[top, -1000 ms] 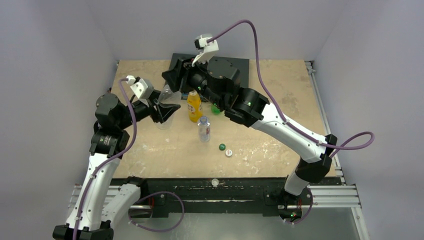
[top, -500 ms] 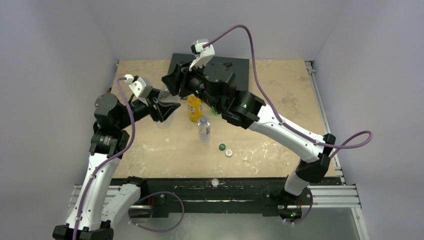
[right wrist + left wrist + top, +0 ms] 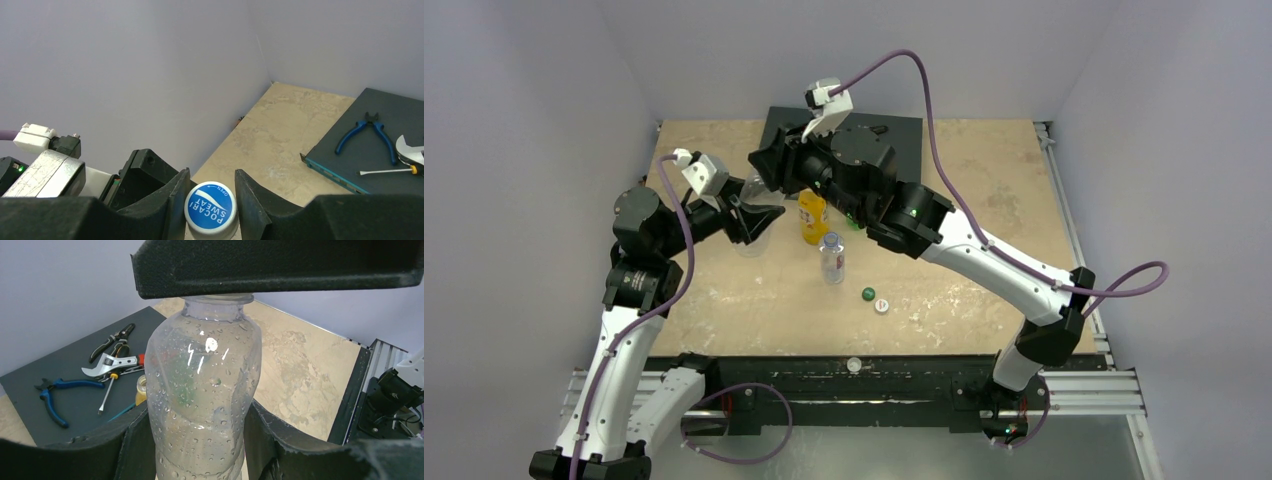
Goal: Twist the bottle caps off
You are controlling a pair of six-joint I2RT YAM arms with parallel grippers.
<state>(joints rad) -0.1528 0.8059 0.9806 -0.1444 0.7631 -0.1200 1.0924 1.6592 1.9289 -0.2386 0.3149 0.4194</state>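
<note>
One blue cap, clear bottle top hidden

Upright large clear bottle, droplets inside, blue cap on top. Orange bottle and small clear bottle upright nearby. Green cap and white cap loose on worktop, side by side.

Dark mat at far edge of table; on it blue pliers, screwdriver, blk-handled cutters.
</note>
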